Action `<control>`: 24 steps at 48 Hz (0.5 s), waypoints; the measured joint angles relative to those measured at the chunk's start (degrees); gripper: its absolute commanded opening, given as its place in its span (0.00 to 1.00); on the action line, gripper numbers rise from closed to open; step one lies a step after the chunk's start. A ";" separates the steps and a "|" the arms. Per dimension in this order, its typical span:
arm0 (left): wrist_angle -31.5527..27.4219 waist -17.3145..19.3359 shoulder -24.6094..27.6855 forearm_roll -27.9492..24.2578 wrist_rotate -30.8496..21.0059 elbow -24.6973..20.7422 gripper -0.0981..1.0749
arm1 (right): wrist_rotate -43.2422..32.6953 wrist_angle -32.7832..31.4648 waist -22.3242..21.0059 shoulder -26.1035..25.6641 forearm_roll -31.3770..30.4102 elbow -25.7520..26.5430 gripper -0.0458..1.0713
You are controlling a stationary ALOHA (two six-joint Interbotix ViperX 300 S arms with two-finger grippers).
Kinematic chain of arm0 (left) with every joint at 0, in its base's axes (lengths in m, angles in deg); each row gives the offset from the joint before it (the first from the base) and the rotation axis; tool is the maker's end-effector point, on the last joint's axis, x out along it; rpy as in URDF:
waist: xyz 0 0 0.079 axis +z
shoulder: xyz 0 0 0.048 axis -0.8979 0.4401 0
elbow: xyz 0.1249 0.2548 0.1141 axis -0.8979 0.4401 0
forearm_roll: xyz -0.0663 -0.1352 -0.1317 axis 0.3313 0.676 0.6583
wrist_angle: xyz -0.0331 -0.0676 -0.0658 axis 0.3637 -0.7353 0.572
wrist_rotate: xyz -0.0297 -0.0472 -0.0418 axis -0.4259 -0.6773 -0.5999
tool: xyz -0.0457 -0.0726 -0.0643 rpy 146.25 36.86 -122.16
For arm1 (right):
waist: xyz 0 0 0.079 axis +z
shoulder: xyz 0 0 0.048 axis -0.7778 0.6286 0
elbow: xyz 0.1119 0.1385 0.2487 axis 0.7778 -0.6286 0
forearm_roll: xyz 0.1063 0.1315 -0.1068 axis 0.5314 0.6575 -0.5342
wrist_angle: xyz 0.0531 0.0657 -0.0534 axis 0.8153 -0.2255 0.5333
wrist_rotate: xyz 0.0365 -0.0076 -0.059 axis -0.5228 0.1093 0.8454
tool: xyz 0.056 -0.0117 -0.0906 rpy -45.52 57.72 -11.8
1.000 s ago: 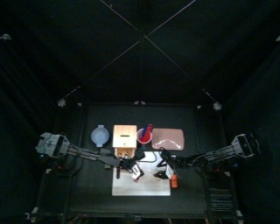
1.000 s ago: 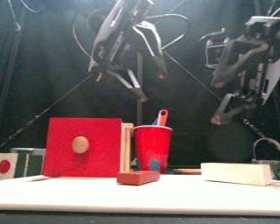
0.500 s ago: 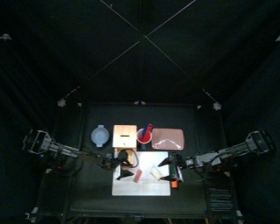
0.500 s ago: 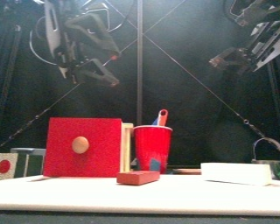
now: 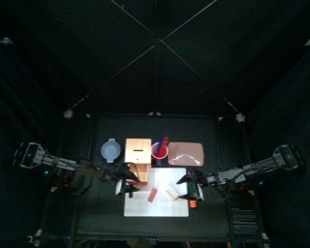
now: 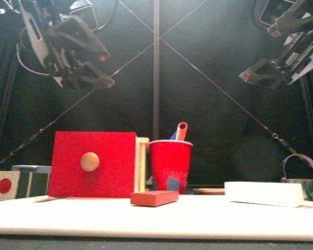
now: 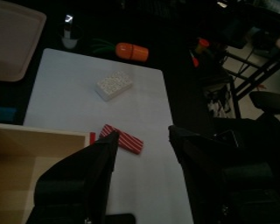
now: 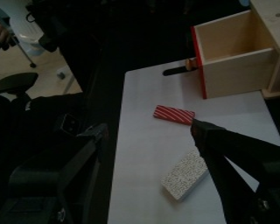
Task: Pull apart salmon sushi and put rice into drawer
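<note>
The salmon piece, reddish with pale stripes, lies flat on the white mat, apart from the white rice block. Both also show in the left wrist view, salmon and rice, and in the right wrist view, salmon and rice. The drawer is a light wooden box with a red front and a round knob, standing at the mat's left rear. My left gripper hangs high at the left, open and empty. My right gripper hangs high at the right, also open and empty.
A red cup with a utensil in it stands right beside the drawer. From above, a grey-blue bowl and a pink tray flank the drawer. An orange piece lies at the mat's right edge.
Both arms have drawn back and up, away from the middle, the left one leftward and the right one rightward. Their jaws stayed open. The things on the mat have not moved.
</note>
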 measured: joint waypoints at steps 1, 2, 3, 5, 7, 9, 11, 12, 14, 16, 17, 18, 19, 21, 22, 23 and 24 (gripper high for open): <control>0.09 0.09 -0.09 0.09 0.09 0.09 0.82 | 0.00 0.09 -0.09 0.00 0.09 0.00 0.97; 0.09 0.18 -0.09 0.00 0.18 0.18 0.82 | -0.09 0.09 -0.18 0.00 0.26 0.00 0.97; 0.09 0.35 -0.09 0.00 0.18 0.26 0.82 | -0.09 0.09 -0.18 0.09 0.35 0.00 0.97; 0.18 0.62 -0.09 0.00 0.35 0.35 0.82 | -0.09 0.09 -0.44 0.00 0.26 0.00 0.97; 0.18 0.79 -0.09 0.00 0.53 0.62 0.82 | -0.09 0.09 -0.62 0.00 0.53 -0.09 0.97; 0.18 1.05 -0.09 0.00 0.70 0.79 0.82 | -0.09 0.09 -0.70 0.09 0.62 -0.18 0.97; 0.18 1.41 -0.09 -0.09 0.88 0.88 0.82 | 0.00 0.09 -0.88 0.09 0.79 -0.35 0.97; 0.18 1.49 -0.09 0.00 1.05 0.97 0.82 | -0.09 0.09 -1.05 0.09 0.88 -0.44 0.97; 0.18 1.85 -0.09 0.00 1.23 0.97 0.82 | -0.09 0.09 -1.32 0.09 0.97 -0.70 0.97; 0.18 1.93 -0.09 -0.09 1.32 1.14 0.82 | -0.09 0.09 -1.58 0.09 1.14 -0.88 0.97; 0.18 2.02 -0.18 -0.09 1.32 1.14 0.82 | -0.09 0.09 -1.67 0.18 1.14 -0.97 0.97; 0.18 2.11 -0.18 0.00 1.41 1.14 0.82 | -0.09 0.09 -1.67 0.18 1.14 -0.97 0.97; 0.18 2.11 -0.26 0.00 1.49 1.23 0.82 | -0.09 0.09 -1.85 0.09 1.14 -1.05 0.97; 0.18 2.20 -0.35 0.00 1.49 1.32 0.82 | -0.09 0.09 -1.93 0.18 1.23 -1.05 0.97; 0.18 2.29 -0.35 -0.09 1.49 1.41 0.82 | -0.09 0.09 -2.02 0.09 1.23 -1.05 0.97; 0.18 2.29 -0.35 -0.09 1.41 1.41 0.82 | -0.09 0.09 -2.02 0.18 1.41 -1.05 0.97; 0.18 2.37 -0.44 0.00 1.41 1.41 0.82 | -0.09 0.09 -2.11 0.18 1.58 -1.05 0.97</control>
